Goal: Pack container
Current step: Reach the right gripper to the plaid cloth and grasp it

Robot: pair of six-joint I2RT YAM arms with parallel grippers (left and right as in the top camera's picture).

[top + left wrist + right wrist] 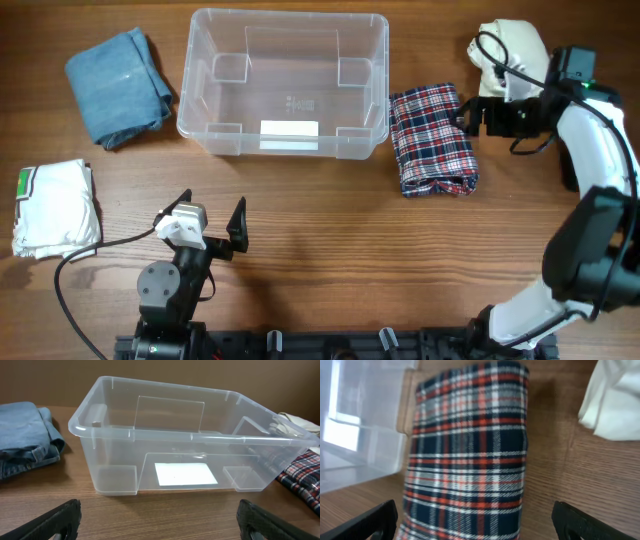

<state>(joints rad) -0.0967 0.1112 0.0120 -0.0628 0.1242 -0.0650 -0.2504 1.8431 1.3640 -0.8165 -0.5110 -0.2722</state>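
Note:
The clear plastic container (195, 95) stands empty at the back centre of the table, its white label (289, 129) facing the front. In the left wrist view the container (150, 435) fills the middle distance. My left gripper (208, 216) is near the front edge, well short of the container. It is open, with bare wood between its fingers (60, 517). My right gripper (472, 112) hangs open at the right edge of a folded plaid cloth (432, 140). In the right wrist view the plaid cloth (470, 445) lies between the spread jaws of this gripper (475, 520), ungripped.
A folded blue denim cloth (120, 85) lies left of the container. A folded white cloth (55, 208) sits at the front left. A cream cloth (515, 50) lies at the back right, behind the right arm. Bare wood stretches in front of the container.

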